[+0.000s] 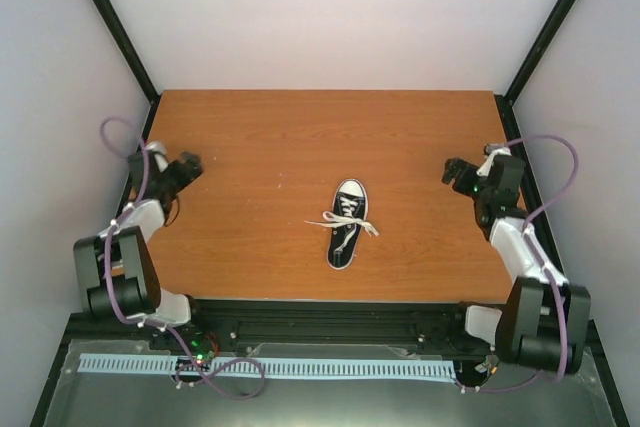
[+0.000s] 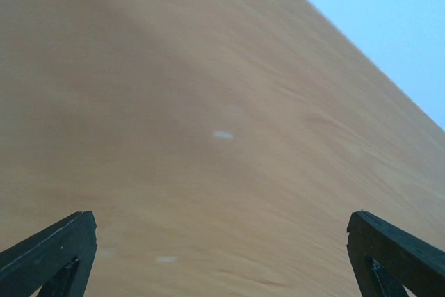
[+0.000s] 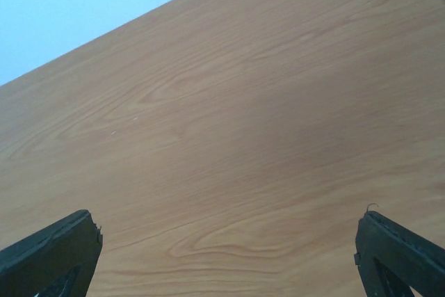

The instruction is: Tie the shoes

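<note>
**Overhead view.** A single black shoe with white edging stands sole-down on the wooden table, a little right of the table's centre. Its length runs from far edge to near edge, with the near end tilted slightly leftward. White laces cross the middle of the shoe and spread onto the wood on both sides. Whether they are knotted is too small to tell.

The left gripper hovers well to the left of the shoe, near the table's left edge. The right gripper hovers well to the right of the shoe, near the right edge. Both lie slightly farther from the bases than the shoe, and neither touches it.

**Left wrist view.** The dark fingers sit at the two lower corners, so the jaws are spread wide. Only bare wood grain lies between them.

**Right wrist view.** The fingers are likewise far apart at the lower corners. They grip nothing and frame bare wood. The shoe appears in neither wrist view.
</note>
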Motion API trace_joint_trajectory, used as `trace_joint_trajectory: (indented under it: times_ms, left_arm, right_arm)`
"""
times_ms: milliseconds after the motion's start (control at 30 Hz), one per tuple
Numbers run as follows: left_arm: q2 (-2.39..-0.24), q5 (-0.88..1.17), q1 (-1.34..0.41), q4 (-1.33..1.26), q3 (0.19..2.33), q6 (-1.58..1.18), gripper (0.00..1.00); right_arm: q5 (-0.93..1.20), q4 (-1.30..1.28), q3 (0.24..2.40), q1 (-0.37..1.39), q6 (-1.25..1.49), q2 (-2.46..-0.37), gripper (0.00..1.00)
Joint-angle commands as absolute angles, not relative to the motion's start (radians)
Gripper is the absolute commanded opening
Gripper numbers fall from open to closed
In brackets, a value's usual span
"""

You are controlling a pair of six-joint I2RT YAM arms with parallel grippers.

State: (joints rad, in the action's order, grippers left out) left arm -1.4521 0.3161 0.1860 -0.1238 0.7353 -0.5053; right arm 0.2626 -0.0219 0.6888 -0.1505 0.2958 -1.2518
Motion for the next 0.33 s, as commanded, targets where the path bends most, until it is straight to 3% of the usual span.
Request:
trace_joint_trajectory:
  times_ms: [0,133,300]
  left_arm:
    - [-1.344,0.154,0.305,-0.155,0.649,-0.5,1.0]
    - [-1.288,0.032,0.305,-0.224,0.567,-0.447,1.0]
    - [-1.316,0.054,0.305,-0.304,0.543,-0.438,1.0]
  right_arm:
    - [0.057,0.168,0.563,-0.171,0.263,-1.094,1.0]
    - [-0.023,0.345,0.422,-0.169,0.252,-1.018,1.0]
    - [-0.089,0.457,0.358,-0.169,0.242,-1.049,1.0]
